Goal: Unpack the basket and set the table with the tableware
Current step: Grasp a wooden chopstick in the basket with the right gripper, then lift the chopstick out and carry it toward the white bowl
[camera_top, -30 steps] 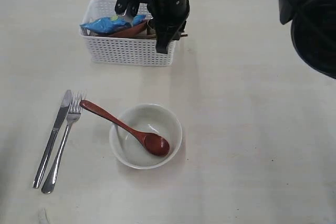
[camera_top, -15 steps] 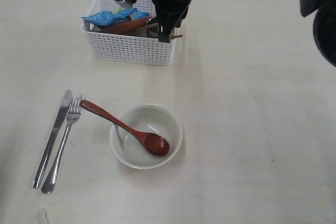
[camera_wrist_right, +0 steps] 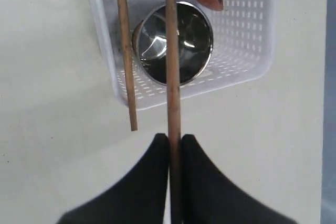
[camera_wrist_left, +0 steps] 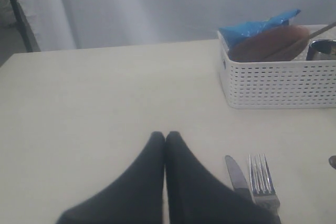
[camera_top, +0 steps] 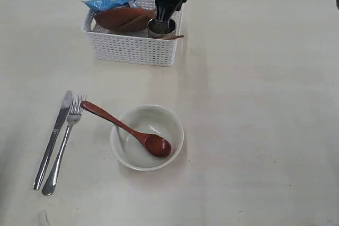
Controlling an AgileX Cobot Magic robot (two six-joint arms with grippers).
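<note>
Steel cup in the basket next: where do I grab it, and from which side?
Grip the steel cup by its rim from straight above, one finger inside, one outside. It stands mouth-up in a corner of the basket, walls and the brown plate close beside it, so a side approach looks blocked.

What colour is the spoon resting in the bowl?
Dark red with a glossy finish. The spoon shows best in the exterior view.

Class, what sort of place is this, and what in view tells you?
Probably a dining table staged for robot practice: white basket, bowl with spoon, knife and fork laid beside it.
</note>
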